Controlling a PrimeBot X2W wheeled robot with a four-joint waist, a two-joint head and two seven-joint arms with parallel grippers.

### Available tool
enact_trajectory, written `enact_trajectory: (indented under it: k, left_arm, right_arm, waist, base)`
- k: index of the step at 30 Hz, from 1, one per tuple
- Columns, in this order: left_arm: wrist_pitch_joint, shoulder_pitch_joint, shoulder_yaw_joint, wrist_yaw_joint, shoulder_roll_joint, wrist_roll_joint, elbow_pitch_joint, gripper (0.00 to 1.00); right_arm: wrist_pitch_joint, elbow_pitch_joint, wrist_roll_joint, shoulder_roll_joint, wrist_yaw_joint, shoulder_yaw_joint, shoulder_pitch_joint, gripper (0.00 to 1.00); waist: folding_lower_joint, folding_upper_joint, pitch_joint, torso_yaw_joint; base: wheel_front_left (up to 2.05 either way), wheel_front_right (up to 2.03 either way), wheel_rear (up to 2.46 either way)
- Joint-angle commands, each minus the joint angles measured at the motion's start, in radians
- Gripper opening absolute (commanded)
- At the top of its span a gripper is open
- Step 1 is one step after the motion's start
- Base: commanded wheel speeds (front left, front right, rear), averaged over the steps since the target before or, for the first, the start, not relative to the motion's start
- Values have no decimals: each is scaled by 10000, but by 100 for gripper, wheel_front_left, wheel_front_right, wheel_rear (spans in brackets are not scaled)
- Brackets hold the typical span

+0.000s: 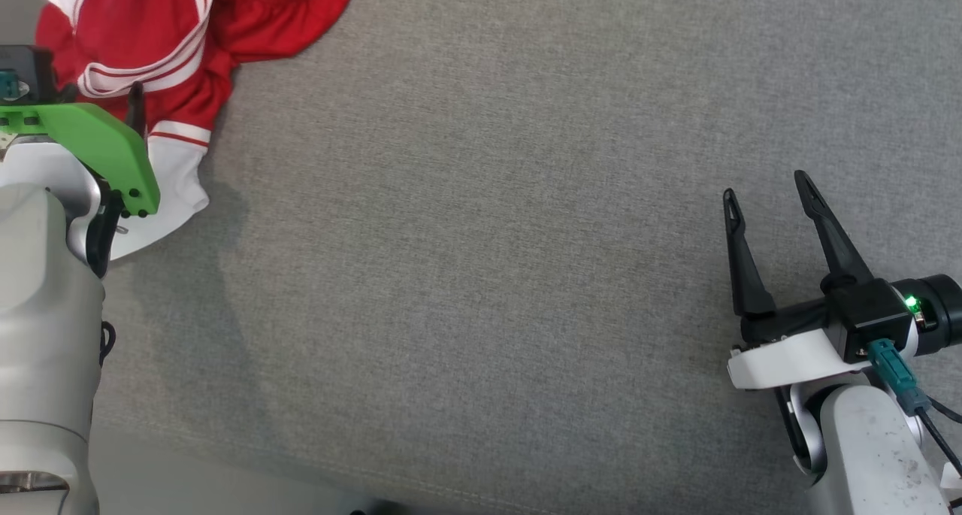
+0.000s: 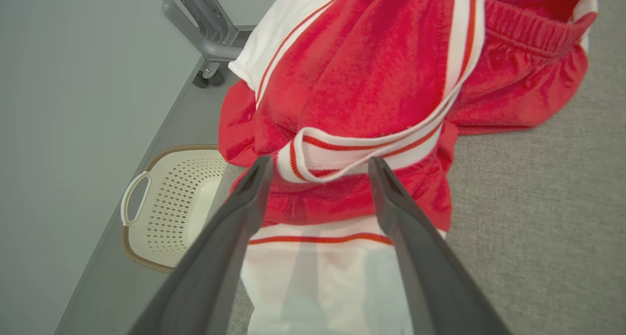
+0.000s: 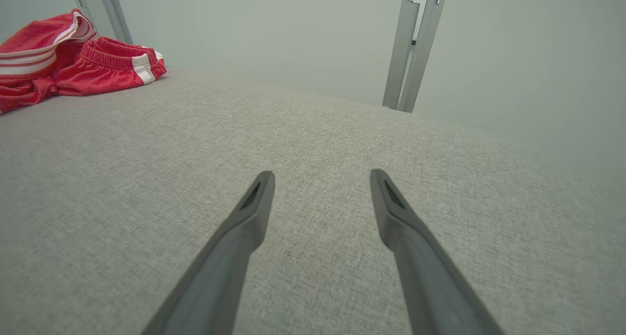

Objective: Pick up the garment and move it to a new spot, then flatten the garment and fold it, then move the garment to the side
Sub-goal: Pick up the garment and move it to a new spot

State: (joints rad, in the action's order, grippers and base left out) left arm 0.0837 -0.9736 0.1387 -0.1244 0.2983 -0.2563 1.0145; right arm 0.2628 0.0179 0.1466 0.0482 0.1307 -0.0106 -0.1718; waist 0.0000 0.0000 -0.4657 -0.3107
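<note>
One red, white-striped garment [image 2: 371,71] lies crumpled

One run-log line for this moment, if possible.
left gripper: open, over garment | right gripper: open, over grey surface | garment: crumpled, not gripped

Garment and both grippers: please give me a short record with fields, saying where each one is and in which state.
garment: red with white stripes, crumpled, at the far left of the grey surface
left gripper: open, aimed at a white striped fold; contact cannot be told
right gripper: open, over bare surface, apart from the garment
basket: cream, perforated, on the floor beside the surface
task stage: garment not yet picked up
</note>
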Motion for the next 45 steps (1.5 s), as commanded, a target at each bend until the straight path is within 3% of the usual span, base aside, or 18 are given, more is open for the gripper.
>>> enact_trajectory:
  k: [1,6,9,10,18,28,36,45]
  left_arm:
    - [-88,-250,4,30,152,-77,169,100]
    - [-605,-505,-17,335,203,-64,782,97]
    - [-914,-636,54,354,201,-25,1077,30]
    - [-1001,-671,73,370,211,-5,1139,2]
    - [-1667,-900,428,300,418,240,1548,0]
    - [-2073,-1550,1139,48,568,589,1176,0]
    - [-1961,-2134,2159,-54,98,692,222,0]
    - [-1479,-2646,4089,-57,-833,-597,-2126,0]
  right_arm:
    - [32,-83,87,37,1,-29,-189,100]
    - [32,-92,26,39,1,-46,-244,100]
    - [32,6,-53,39,1,-50,-235,100]
    - [32,31,-78,39,1,-43,-253,100]
    - [32,312,-484,39,1,97,-256,100]
    - [32,778,-1418,33,1,-180,226,100]
    - [32,1021,-2069,33,1,-816,915,100]
    - [32,1117,-2474,34,1,-1323,1330,100]
  waist:
    - [0,0,-616,501]
    - [0,0,-702,507]
    - [0,0,-597,465]
    - [0,0,-546,453]
    - [0,0,420,513]
    - [0,0,2508,1079]
    - [0,0,3873,1775]
    - [0,0,4505,2792]
  base:
    - [0,0,0]
    - [0,0,0]
    - [0,0,0]
    - [0,0,0]
    - [0,0,0]
    - [0,0,0]
    - [0,0,0]
    - [0,0,0]
